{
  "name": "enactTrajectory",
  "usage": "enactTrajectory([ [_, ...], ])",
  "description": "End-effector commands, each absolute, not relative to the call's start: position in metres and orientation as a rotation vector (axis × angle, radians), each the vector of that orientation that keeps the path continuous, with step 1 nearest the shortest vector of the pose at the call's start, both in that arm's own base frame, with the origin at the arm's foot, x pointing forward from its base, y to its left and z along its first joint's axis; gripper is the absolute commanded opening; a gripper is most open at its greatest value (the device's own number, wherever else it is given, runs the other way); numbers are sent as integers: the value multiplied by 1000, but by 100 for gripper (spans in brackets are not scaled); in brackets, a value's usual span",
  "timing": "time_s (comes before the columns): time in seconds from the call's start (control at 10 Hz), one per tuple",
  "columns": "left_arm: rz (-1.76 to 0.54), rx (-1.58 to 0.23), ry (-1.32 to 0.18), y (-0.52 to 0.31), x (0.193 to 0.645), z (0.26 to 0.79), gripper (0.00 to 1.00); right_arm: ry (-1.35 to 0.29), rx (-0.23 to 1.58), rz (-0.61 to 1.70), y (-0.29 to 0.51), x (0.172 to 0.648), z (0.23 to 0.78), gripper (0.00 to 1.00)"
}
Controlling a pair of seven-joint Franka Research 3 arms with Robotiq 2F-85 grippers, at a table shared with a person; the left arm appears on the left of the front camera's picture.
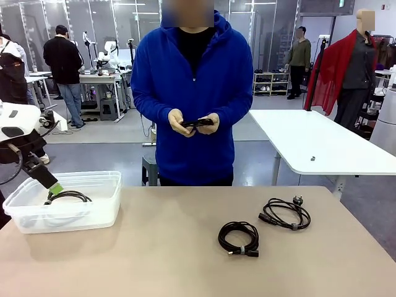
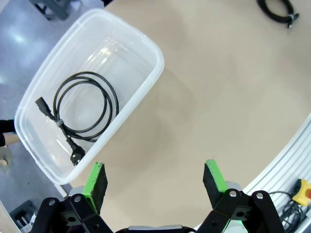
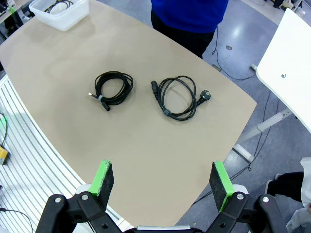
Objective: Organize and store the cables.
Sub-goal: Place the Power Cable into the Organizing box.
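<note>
Front view: the tan table (image 1: pixel 185 266) runs wide and mostly bare ahead of me. Its far edge ends just before a person (image 1: pixel 192 80) in a blue hoodie, who stands at the middle. A clear plastic bin (image 1: pixel 108 213) with rounded corners sits at the table's left end. One cable (image 1: pixel 69 197), a thin black cord in a round coil, lies inside it. My left gripper (image 1: pixel 54 189) hangs over the bin's left part, just beside that coil. Two more coils lie on the open top, well apart from the bin. The middle cable (image 1: pixel 239 237) is near the centre, and the plug cable (image 1: pixel 286 213) is further right, near it but not touching. The person's hands (image 1: pixel 178 122) hold something small and black at the waist; I cannot tell what. A white table (image 1: pixel 322 142) stands behind to the right.

Left wrist view: my left fingers (image 2: pixel 96 182) are spread wide with nothing between them, over smooth bare tabletop. The bin lies to the picture's left, with the cable flat on its bottom and both plug ends free. A ribbed white strip (image 2: pixel 286 155) borders the table's curved edge at lower right.

Right wrist view: my right gripper (image 3: pixel 163 180) is spread wide and holds nothing, high over the table's edge. Both loose coils lie side by side in the middle with bare surface all round them. The bin is far off at the top left corner.
</note>
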State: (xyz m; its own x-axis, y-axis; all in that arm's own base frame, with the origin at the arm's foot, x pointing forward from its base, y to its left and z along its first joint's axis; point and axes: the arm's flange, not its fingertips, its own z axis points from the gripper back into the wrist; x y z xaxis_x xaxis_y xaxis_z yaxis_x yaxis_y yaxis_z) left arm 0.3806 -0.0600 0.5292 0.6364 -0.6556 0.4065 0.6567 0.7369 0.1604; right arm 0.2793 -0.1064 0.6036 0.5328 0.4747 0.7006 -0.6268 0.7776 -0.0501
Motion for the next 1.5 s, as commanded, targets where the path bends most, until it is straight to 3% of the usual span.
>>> enactTrajectory([
  [0.0,-794,13,-492,-64,383,531,100,-764,220,662,-107,279,603,100],
  [1.4,-822,-39,-605,-48,352,563,100,-764,220,662,-107,279,603,100],
])
